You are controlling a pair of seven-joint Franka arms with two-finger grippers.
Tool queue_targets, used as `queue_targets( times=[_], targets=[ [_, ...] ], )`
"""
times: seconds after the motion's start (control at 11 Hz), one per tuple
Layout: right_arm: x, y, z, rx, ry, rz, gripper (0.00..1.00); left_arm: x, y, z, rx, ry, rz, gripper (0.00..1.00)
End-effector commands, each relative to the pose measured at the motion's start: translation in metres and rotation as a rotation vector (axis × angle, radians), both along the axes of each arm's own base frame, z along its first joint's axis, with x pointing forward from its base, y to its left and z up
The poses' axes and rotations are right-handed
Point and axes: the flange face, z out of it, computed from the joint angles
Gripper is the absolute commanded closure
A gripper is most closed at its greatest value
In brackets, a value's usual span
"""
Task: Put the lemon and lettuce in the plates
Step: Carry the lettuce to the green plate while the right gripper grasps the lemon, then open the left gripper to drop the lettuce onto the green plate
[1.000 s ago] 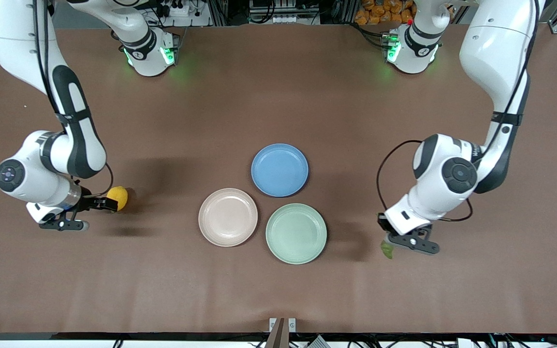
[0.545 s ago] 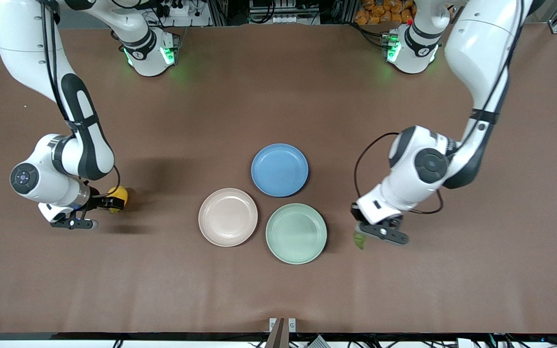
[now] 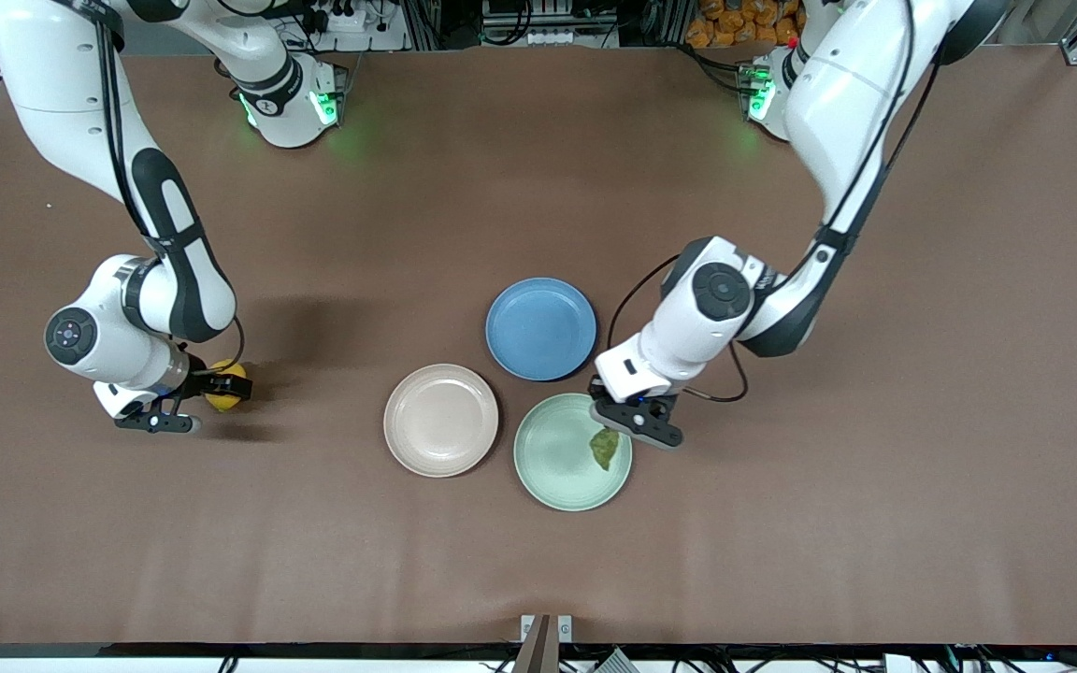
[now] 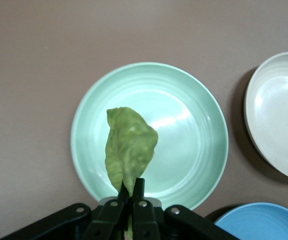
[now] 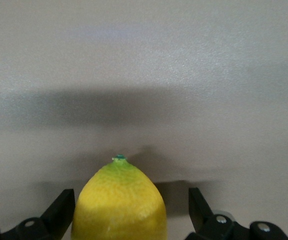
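Observation:
My left gripper [image 3: 621,422] is shut on the stem end of the lettuce [image 3: 604,449], a green wrinkly leaf that hangs over the mint green plate [image 3: 548,486], near its rim toward the left arm's end. In the left wrist view the leaf [image 4: 131,145] hangs from the shut gripper [image 4: 132,187] above the green plate [image 4: 194,150]. The pink-beige plate [image 3: 440,421] is empty beside the green one. The lemon [image 3: 225,385] lies on the table toward the right arm's end. My right gripper [image 3: 209,389] is open and low, with a finger on each side of the lemon [image 5: 119,205].
A blue plate [image 3: 540,327] lies empty, farther from the front camera than the other two plates and close to both. It shows at the edge of the left wrist view [image 4: 264,222]. The brown table [image 3: 314,542] bears nothing else.
My left arm has carried the lettuce from beside the green plate to over it. My right arm has shifted slightly toward the lemon, which now sits deeper between the open fingers.

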Motion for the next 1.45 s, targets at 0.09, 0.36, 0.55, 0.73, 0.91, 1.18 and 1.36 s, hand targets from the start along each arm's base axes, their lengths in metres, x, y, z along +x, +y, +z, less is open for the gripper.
queue_targets(
  times=[0.09, 0.36, 0.55, 0.73, 0.91, 1.18, 1.36],
  targets=[
    [-0.002, 0.004, -0.004, 0.029, -0.016, -0.044, 0.13, -0.004, -0.028, -0.042, 0.001, -0.011, -0.022, 0.61],
    [-0.002, 0.004, -0.005, 0.036, -0.003, -0.047, 0.36, -0.004, -0.029, -0.046, 0.041, -0.034, -0.031, 0.0],
    [0.001, 0.003, -0.002, 0.038, -0.007, -0.048, 0.39, -0.001, -0.028, -0.028, 0.033, -0.058, -0.03, 0.0],
    [0.011, 0.0, 0.011, 0.061, 0.027, -0.052, 0.43, 0.015, -0.003, -0.007, 0.033, -0.075, 0.001, 0.0],
    [0.021, 0.004, 0.025, 0.077, 0.038, -0.047, 0.43, 0.023, 0.018, 0.02, 0.061, -0.052, 0.022, 0.0],
    [0.04, 0.011, 0.054, 0.103, 0.059, -0.063, 0.45, 0.032, 0.063, 0.076, 0.122, 0.024, 0.07, 0.0],
    [0.057, 0.024, 0.076, 0.106, 0.037, -0.108, 0.43, 0.019, 0.081, 0.116, 0.199, 0.111, 0.075, 0.0]
  ],
)
